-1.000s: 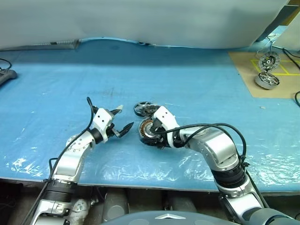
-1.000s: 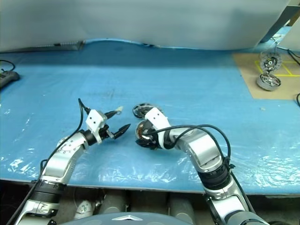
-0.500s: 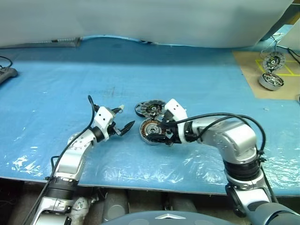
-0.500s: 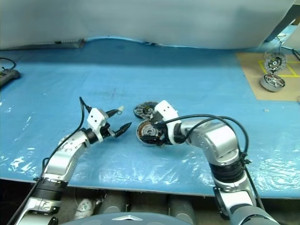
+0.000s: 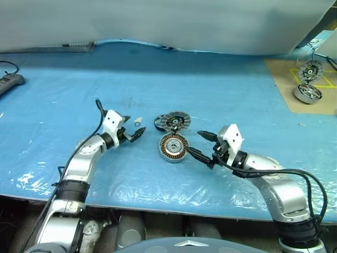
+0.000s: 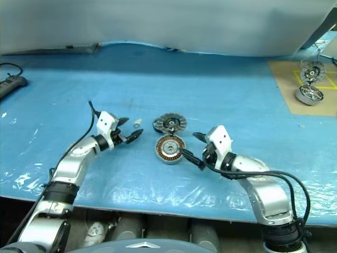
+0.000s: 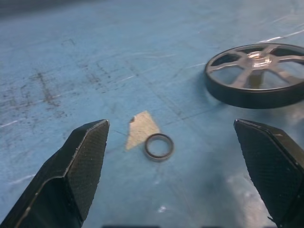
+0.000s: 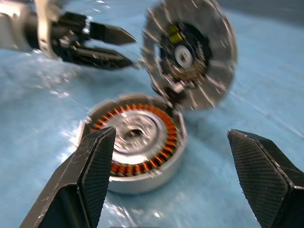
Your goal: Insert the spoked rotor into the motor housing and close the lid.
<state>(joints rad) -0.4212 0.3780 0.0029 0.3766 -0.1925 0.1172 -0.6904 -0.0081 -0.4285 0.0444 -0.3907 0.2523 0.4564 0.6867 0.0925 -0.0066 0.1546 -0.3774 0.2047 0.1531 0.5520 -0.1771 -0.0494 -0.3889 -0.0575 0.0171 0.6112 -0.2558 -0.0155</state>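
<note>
Withdrawn rightward, right gripper (image 5: 199, 145) gapes empty beside motor housing (image 5: 174, 147) (small ring (image 7: 159, 146) visible between left gripper (image 5: 138, 130) fingers).

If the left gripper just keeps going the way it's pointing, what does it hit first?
Probably the small ring lying on the blue table cover between the open fingers of the left gripper. Beyond it sits the dark spoked wheel, slightly off to one side; depth is hard to judge.

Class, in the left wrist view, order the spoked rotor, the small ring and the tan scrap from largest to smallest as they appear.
1. spoked rotor, clearly largest, though partly cut off.
2. tan scrap and small ring look about alike; not ranked.
</note>
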